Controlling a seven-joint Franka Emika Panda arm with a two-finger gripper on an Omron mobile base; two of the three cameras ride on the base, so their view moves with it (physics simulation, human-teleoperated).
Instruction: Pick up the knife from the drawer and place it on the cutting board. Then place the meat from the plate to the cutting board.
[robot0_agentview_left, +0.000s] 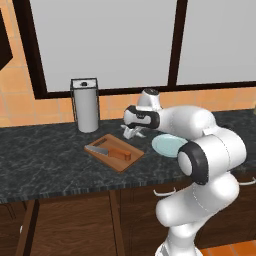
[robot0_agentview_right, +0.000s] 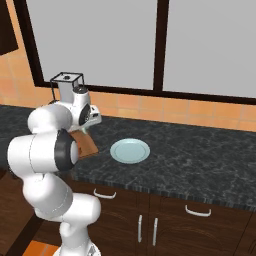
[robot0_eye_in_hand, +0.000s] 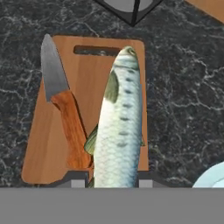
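So the cutting board (robot0_eye_in_hand: 48, 144) sits directly under the gripper (robot0_eye_in_hand: 111, 181), knife (robot0_eye_in_hand: 63, 109) already lying on its left half. The jaws are clamped narrow on the meat (robot0_eye_in_hand: 119, 127), whose long axis runs along the board, hanging over its right side.

The dark marbled counter (robot0_agentview_left: 45, 150) carries three items directly: a cutting board (robot0_agentview_left: 114, 152), a plate (robot0_agentview_right: 130, 150) and a paper towel holder (robot0_agentview_left: 86, 105). The cutting board lies near the middle of the counter's depth, and the pale blue-green plate rests just beside it. The paper towel holder stands upright near the back edge, against the tiled wall.
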